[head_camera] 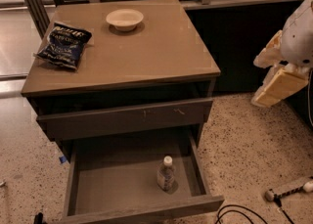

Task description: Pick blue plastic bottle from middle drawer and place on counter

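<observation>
Speckled terrazzo floor (254, 140) runs around a grey-brown wooden cabinet (208, 88) that stands before a dark wall with metal rails. Its flat tan worktop (161, 56) carries two things. A shallow pale bowl (124, 19) sits near the back edge, about mid-width. A dark blue crinkly snack bag (64, 44) lies flat toward the left edge, well apart from the bowl.

Below the worktop is a dark gap, and under that an upper drawer (98, 123) whose front bears a few pale scratch marks. Beneath it the middle drawer (112, 184) is pulled far out, so its bare floor and side walls show from above.

The blue plastic bottle (166, 174) stands upright inside this middle drawer with its white cap on top. It is in the right half toward the front, near the right wall but not touching it. It is the only thing lying in the drawer.

The end effector (274, 76) hangs at the right side of the view, white and cream in colour, beside the cabinet and off its right edge. It is roughly level with the front part of the worktop and well apart from the bottle. It is about half open and closing; it touches nothing.

On the floor at lower right lie a pale power strip (289, 189) and a dark cable (239, 213). A small blue scrap (62, 159) shows by the cabinet's left side.
</observation>
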Robot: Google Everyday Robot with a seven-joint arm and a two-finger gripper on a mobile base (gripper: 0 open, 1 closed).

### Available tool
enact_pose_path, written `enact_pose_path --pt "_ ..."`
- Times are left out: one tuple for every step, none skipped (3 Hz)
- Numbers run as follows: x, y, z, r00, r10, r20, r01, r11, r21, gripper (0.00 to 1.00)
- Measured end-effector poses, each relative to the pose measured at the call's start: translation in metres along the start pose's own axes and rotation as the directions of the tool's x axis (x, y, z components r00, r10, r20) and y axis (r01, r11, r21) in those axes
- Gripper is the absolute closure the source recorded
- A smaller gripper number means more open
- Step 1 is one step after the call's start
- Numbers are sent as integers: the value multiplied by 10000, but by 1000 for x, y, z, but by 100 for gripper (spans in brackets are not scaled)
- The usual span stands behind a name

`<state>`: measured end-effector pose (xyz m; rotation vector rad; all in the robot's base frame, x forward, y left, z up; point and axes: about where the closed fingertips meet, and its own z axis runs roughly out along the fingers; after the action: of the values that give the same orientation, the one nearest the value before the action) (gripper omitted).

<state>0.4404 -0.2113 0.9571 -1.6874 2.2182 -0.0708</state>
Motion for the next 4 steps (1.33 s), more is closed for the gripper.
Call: enact_pose_path --pt "0 15 54 9959 401 812 -378 9989 -288 66" --pt "0 35 126 9787 934 1827 -777 9928 -917 89" --pt "-5 22 135 9704 1044 2179 -981 9944 -397 100" --pt "0 28 150 9729 1004 2081 -936 9947 -420 100"
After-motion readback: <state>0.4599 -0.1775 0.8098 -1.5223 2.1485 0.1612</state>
